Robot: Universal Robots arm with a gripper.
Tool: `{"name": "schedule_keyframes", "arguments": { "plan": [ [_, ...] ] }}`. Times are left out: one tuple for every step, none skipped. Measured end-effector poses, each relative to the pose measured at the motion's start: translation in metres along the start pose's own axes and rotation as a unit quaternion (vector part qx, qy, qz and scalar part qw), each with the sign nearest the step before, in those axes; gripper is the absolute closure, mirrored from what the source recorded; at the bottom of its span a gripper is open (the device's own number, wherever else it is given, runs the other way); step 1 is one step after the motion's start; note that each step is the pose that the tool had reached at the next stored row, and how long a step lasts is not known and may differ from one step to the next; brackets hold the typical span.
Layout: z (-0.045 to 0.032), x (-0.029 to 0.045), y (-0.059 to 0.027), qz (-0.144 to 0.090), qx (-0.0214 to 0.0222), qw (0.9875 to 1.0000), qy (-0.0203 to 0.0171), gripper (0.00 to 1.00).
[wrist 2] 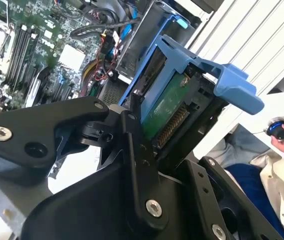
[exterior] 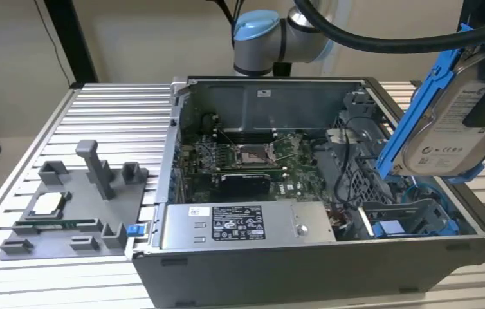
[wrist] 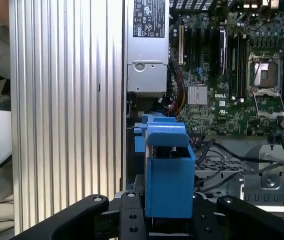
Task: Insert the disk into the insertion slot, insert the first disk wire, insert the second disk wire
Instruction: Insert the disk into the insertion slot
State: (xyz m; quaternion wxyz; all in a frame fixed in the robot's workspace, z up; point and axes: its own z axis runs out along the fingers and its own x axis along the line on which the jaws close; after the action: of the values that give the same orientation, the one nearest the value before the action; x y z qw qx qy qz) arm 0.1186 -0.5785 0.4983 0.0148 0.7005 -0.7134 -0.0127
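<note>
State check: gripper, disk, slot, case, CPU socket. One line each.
gripper: shut on the disk's blue carrier.
the disk: held tilted above the case, not inserted.
the insertion slot: the disk is not in it.
PC case: open, side panel off.
CPU socket: bare, no cooler on it.

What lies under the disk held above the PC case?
Under the disk is the insertion slot, a grey bay with blue plastic tabs. The disk hides part of the bay, so what lies there cannot be seen.
</note>
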Motion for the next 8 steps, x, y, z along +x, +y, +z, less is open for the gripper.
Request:
{"name": "schedule_keyframes", "arguments": {
  "plan": [
    [0.0007,0.0000,-0.0002,0.000,0.0001,1.0000,0.0000,1.00],
    [0.0013,0.0000,-0.0004,0.000,0.0001,1.0000,0.0000,1.00],
    [0.0019,0.0000,-0.0006,0.000,0.0001,1.0000,0.0000,1.00],
    [0.0026,0.0000,-0.0008,0.000,0.0002,1.0000,0.0000,1.00],
    [0.0033,0.0000,-0.0009,0.000,0.0002,1.0000,0.0000,1.00],
    [0.0040,0.0000,-0.0011,0.000,0.0003,1.0000,0.0000,1.00],
    [0.0048,0.0000,-0.0012,0.000,0.0003,1.0000,0.0000,1.00],
    [0.0056,0.0000,-0.0013,0.000,0.0003,1.0000,0.0000,1.00]
  ]
}}
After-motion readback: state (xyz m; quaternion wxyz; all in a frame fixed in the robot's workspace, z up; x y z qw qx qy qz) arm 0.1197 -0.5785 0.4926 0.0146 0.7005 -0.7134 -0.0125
